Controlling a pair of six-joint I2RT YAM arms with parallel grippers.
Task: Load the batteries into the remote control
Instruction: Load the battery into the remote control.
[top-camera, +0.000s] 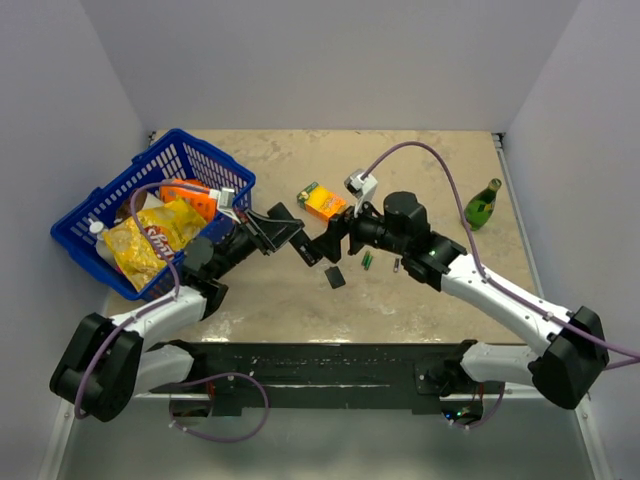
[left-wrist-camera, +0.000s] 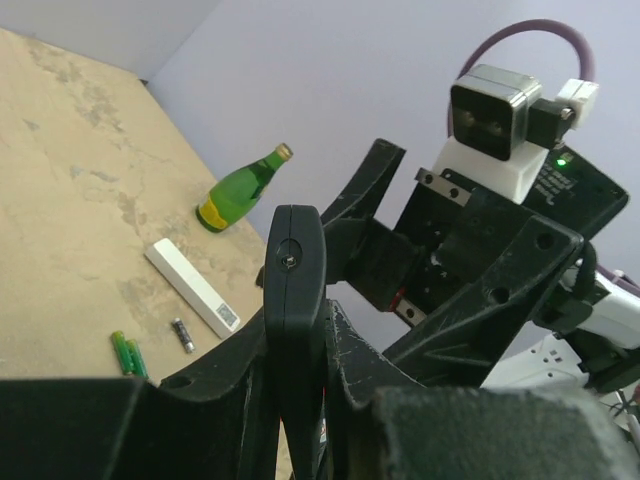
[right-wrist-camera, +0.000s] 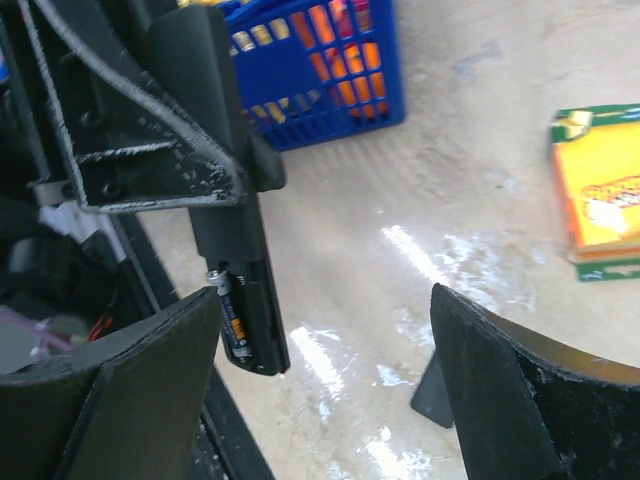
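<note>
Left fingers (left-wrist-camera: 296, 345) sit closest and are clenched on the remote control (left-wrist-camera: 295, 265), holding it up above the worktop (left-wrist-camera: 60, 200). It looks stiff, light and smooth, so grip its long flat sides. Right fingers (right-wrist-camera: 320, 310) are spread wide, holding nothing. The remote's little cover (top-camera: 335, 277) lies below. Two green batteries (left-wrist-camera: 128, 355) lie together there: tiny, hard, round, likely to roll. Pinch one across its middle.

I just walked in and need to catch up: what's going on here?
The left gripper, jaws shut, holds the slim black remote control raised. One battery sits in its open compartment. The right gripper hovers beside it, jaws open. Two thin green batteries and the small black square cover lie on the tan table.
</note>
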